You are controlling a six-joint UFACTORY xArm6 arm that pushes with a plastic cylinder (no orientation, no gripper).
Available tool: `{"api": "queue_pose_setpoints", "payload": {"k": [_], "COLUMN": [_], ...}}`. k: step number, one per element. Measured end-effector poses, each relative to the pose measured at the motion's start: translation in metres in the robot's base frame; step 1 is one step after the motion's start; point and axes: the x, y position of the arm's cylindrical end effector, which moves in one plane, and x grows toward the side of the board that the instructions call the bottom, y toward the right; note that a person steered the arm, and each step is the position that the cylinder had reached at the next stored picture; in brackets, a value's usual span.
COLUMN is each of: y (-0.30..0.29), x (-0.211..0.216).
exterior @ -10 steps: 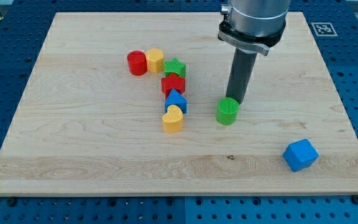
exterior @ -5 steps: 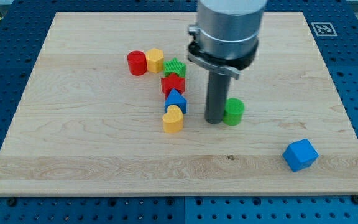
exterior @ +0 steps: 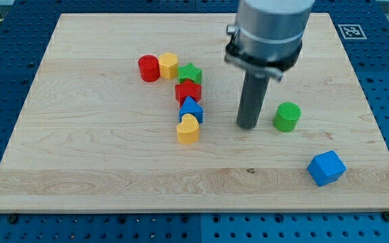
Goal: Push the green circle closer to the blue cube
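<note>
a cluster sits on the wooden counter: red cylinder touching yellow block, then green star, red star, blue triangle, yellow heart running toward the view's bottom.

Arm enters from the view's top as a broad light-grey cylinder, smooth, faint vertical sheen. Its lower edge is ringed by a black collar or clamp plate, angular in outline, with a paler grey band showing just beneath. From that collar hangs a straight dark-grey rod, round in section, matte, with a lighter highlight running down one side. Rod narrower than the housing above. My tip ends blunt and flat. No cables, screws or markings can be made out.
</note>
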Motion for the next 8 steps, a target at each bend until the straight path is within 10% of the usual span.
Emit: {"api": "queue_pose_setpoints", "payload": {"k": [2,8], "y": [0.019,0.101], "x": [-0.040,0.046]}}
